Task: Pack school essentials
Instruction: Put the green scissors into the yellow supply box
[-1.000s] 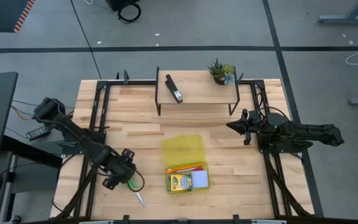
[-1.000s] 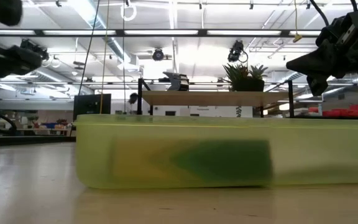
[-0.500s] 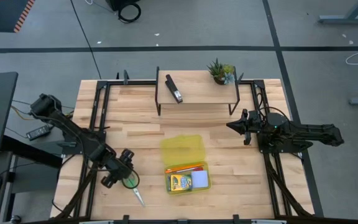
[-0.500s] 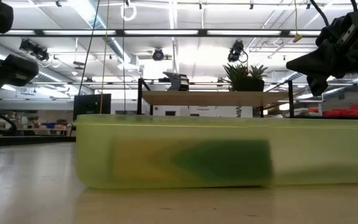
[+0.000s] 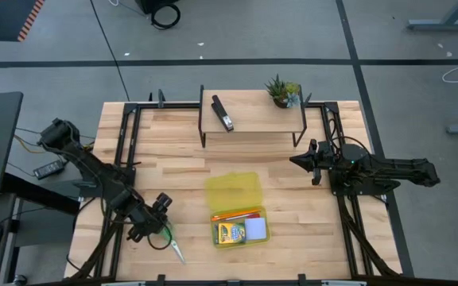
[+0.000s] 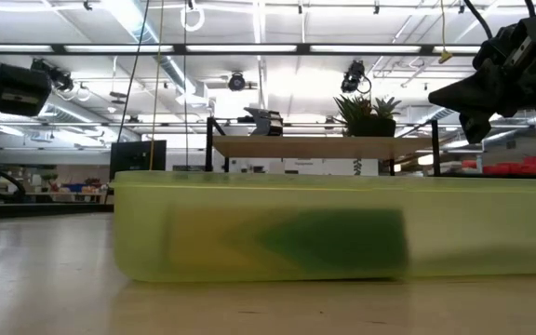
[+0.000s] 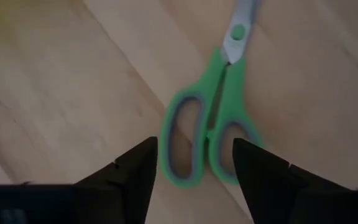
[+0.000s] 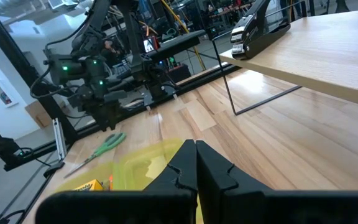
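Left wrist view | left gripper (image 7: 194, 163) spread | green-handled scissors (image 7: 213, 118) flat between fingers, untouched

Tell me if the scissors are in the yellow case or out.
Out: the scissors lie flat on the table, left of the case.

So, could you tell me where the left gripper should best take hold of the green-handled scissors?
Probably at the handle loops. The green-handled scissors lie flat and closed on the table, so come straight down from above. The left gripper, fingers apart, already straddles the loops; the thin blade end offers less to clamp.
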You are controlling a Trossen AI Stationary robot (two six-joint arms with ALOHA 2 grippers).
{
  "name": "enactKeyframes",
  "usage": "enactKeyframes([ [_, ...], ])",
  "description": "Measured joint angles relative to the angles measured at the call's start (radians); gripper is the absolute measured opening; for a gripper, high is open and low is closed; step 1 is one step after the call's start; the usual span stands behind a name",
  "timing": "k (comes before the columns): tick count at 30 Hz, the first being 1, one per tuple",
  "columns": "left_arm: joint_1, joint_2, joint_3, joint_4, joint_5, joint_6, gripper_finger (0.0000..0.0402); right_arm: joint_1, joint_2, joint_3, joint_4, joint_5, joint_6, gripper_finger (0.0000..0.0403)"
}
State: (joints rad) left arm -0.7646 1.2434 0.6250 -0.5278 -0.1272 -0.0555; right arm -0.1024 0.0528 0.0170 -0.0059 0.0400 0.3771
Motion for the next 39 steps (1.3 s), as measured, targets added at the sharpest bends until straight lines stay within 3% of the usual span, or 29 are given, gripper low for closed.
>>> enactKeyframes([
  [11, -0.007, 0.0, -0.045, 0.062, 0.0, -0.038, 0.0193, 0.0, 0.0, 0.0, 0.0, 0.0, 0.0, 0.0006],
  [18, -0.008, 0.005, -0.045, 0.077, 0.0, -0.037, 0.0198, 0.0, 0.0, 0.0, 0.0, 0.0, 0.0, 0.0006],
  [35, -0.013, 0.183, -0.04, 0.115, 0.057, -0.064, 0.0192, 0.0, 0.0, 0.0, 0.0, 0.0, 0.0, 0.0006],
  [39, -0.013, 0.209, -0.038, 0.109, 0.057, -0.06, 0.0175, 0.0, 0.0, 0.0, 0.0, 0.0, 0.0, 0.0006],
])
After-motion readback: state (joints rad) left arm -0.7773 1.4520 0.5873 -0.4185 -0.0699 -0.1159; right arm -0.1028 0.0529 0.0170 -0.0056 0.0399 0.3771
